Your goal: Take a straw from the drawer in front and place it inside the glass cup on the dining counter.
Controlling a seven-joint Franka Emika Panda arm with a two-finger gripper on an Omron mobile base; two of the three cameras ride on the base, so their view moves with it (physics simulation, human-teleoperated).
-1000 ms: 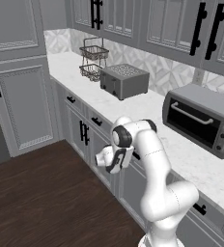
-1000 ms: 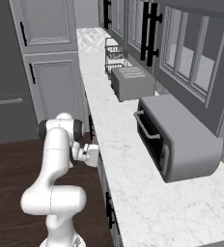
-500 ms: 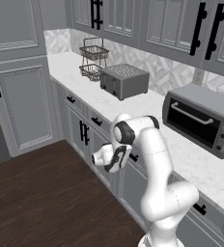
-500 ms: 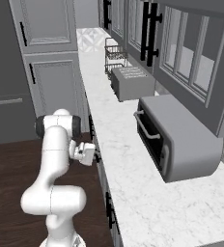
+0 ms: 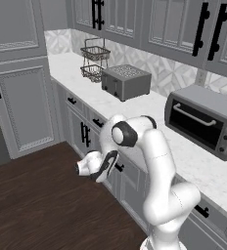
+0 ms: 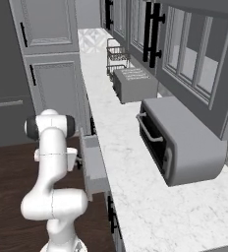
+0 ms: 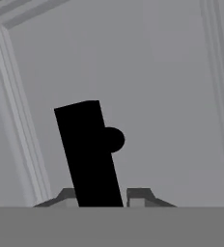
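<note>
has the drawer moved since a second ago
Yes. In the right base view the drawer now juts out from the cabinet fronts under the counter; earlier it sat flush.

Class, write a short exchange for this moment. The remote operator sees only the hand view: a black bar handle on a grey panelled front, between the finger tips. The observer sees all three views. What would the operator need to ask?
Operator: The handle sits between my finger tips. Is the drawer open?
Observer: Partly. In the right base view the drawer stands out from the cabinet row.
Operator: What is on the worktop above it?
Observer: A toaster oven sits just beyond the drawer, with a toaster further along.
</note>
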